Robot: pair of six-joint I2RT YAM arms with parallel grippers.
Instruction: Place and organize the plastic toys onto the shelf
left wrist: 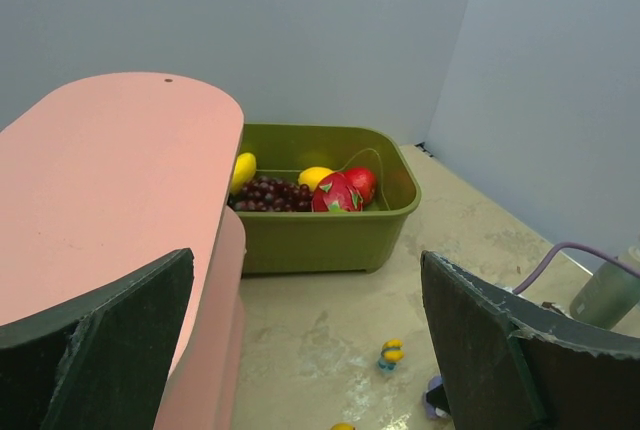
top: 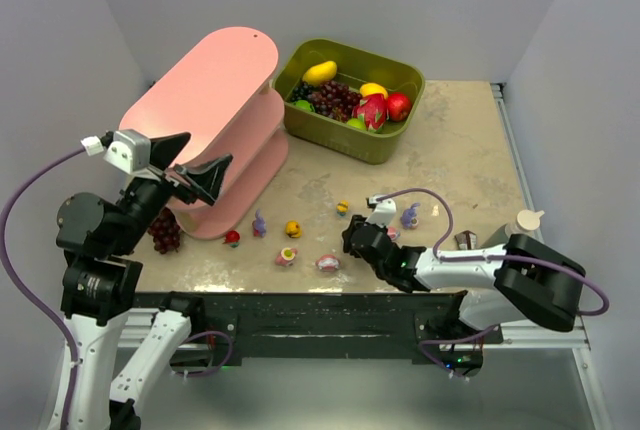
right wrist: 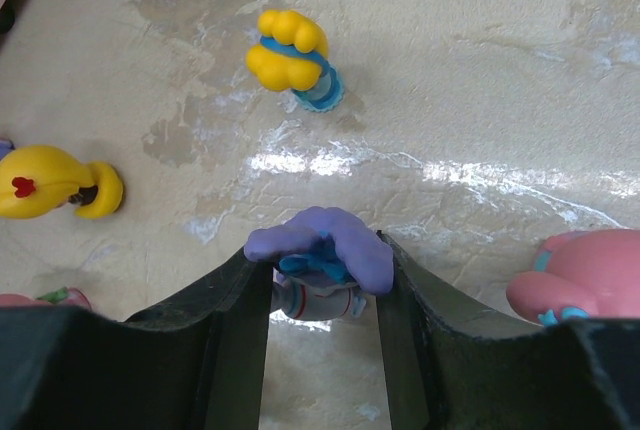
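At the left edge of the surface point(top: 470, 150) the left arm point(top: 100, 225) is raised. The left jaws are released and spread wide with nothing between them, up beside the top board of the shelf point(top: 215, 80). This pink three-tier shelf stands toward the far left corner. A dark grape bunch point(top: 165, 232) lies on the surface at its near end, close to the arm.

Right of the grapes, the plastic toys are scattered over the near half of the surface. There is a red one point(top: 232, 238), a purple one point(top: 259, 224), a yellow one point(top: 293, 229) and a pink one point(top: 287, 256) closer to the near edge. Next come a pink-and-white one point(top: 327, 263) and a yellow-and-blue one point(top: 343, 207).

Behind them, at the far edge, sits an olive bin point(top: 350, 145) holding larger fruits.

The right jaws are down at the surface, grasping a purple-haired toy point(right wrist: 330, 250) from both sides; it rests on the surface. A second pink toy point(right wrist: 585, 275) lies just beside them, and another purple toy point(top: 410, 215) stands a little farther right. Near the right edge is a pale bottle-like thing point(top: 527, 220).
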